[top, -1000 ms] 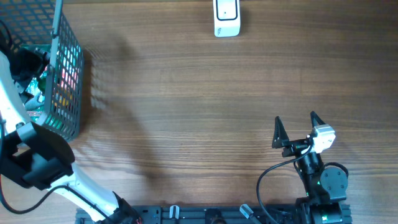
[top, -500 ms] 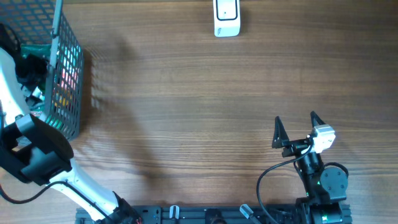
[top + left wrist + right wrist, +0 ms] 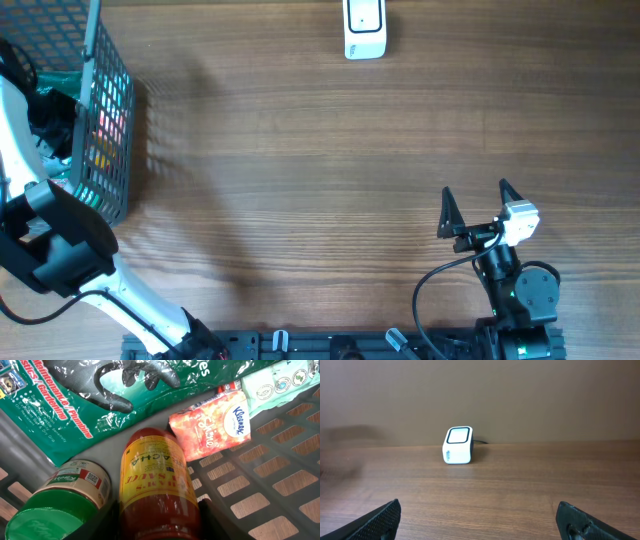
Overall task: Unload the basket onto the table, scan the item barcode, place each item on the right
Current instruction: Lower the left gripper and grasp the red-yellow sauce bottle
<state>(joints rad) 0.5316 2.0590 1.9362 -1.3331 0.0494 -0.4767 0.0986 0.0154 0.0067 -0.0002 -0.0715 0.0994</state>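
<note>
Where the left wrist camera looks down into the basket (image 3: 280, 485), a sriracha sauce bottle (image 3: 157, 485) stands upright at the lower centre of the frame, with its yellow label in view. The left gripper (image 3: 157, 520) straddles it. Its dark fingers (image 3: 207, 517) sit narrow and close along both flanks of the bottle at the bottom edge. Whether they actually press on it cannot be told from this view.

Just left of the bottle, touching it, is a jar with a green lid (image 3: 60, 500), also upright, with a small barcode on its label. An orange Kleenex tissue pack (image 3: 212, 422) lies against the bottle's upper right. A green bag of black work gloves (image 3: 100, 395) fills the top of the frame, and a pale green packet (image 3: 280, 382) sits in the upper right corner.

In the overhead view the grey mesh basket (image 3: 105, 120) stands at the upper left of the wooden table (image 3: 300, 170), with the left arm (image 3: 50, 240) reaching into it. The white barcode scanner (image 3: 365, 27) stands at the top centre, well apart from the basket. The right gripper (image 3: 473, 205) is at the lower right with its jaws spread wide and nothing between them. Its wrist camera faces the scanner (image 3: 457, 445) across bare tabletop.
</note>
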